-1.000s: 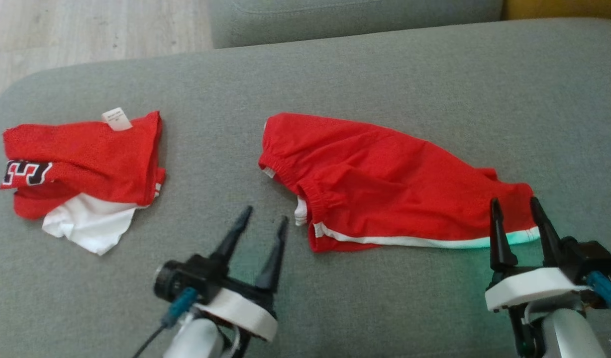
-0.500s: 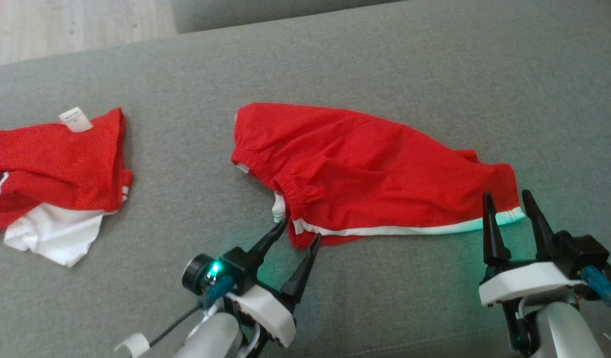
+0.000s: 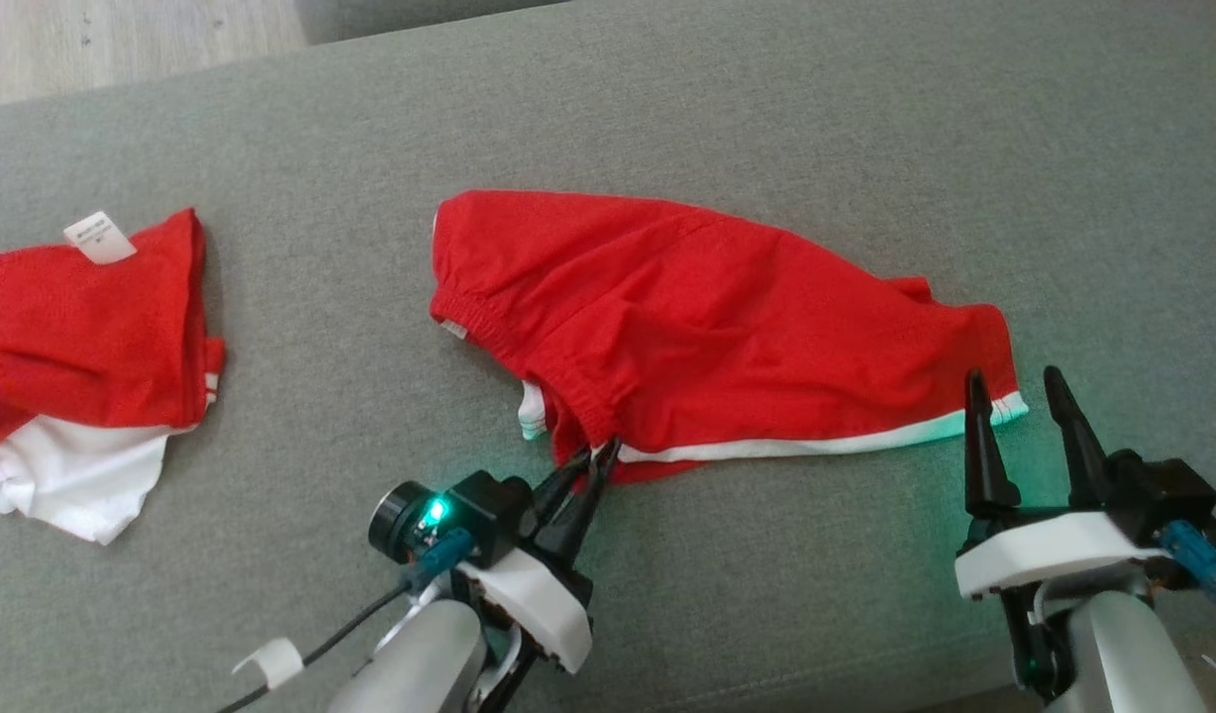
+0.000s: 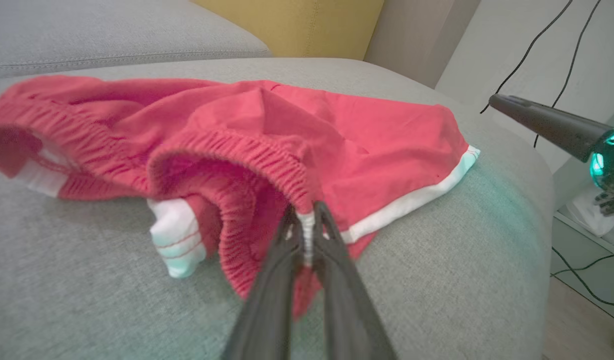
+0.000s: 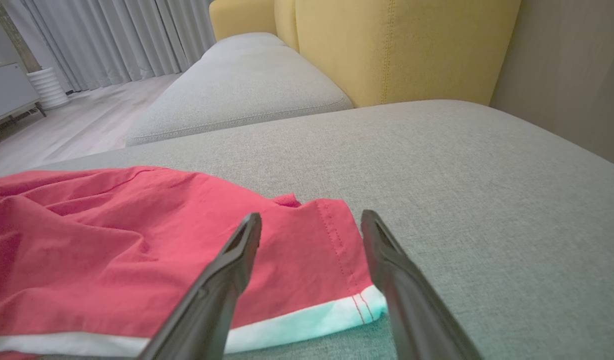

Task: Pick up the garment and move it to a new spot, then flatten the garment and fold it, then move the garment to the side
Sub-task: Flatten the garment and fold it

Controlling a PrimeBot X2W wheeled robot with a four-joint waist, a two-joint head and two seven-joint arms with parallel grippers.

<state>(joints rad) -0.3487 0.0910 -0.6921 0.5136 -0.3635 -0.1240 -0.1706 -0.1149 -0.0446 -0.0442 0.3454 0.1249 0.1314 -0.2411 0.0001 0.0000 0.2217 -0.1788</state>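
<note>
The garment (image 3: 717, 317), red shorts with a white stripe along the hem, lies spread across the middle of the grey couch seat (image 3: 816, 109). My left gripper (image 3: 598, 454) is shut on the elastic waistband corner at its near-left end; in the left wrist view the fingertips (image 4: 303, 212) pinch the gathered edge of the garment (image 4: 347, 130). My right gripper (image 3: 1011, 374) stands open just in front of the garment's right hem corner. In the right wrist view its fingers (image 5: 312, 217) straddle that corner of the garment (image 5: 112, 250), and I cannot tell whether they touch it.
A second red and white garment (image 3: 83, 337) with a white label lies crumpled at the left of the seat. Wooden floor (image 3: 123, 40) lies beyond the far left edge. A yellow backrest (image 5: 402, 45) rises at the far end. Cables (image 4: 572, 45) hang on the wall beyond the seat's end.
My left gripper moved forward and right to the waistband corner and shut on it. The camera swung right, so everything drifts left in view. My right gripper stayed open by the hem.
</note>
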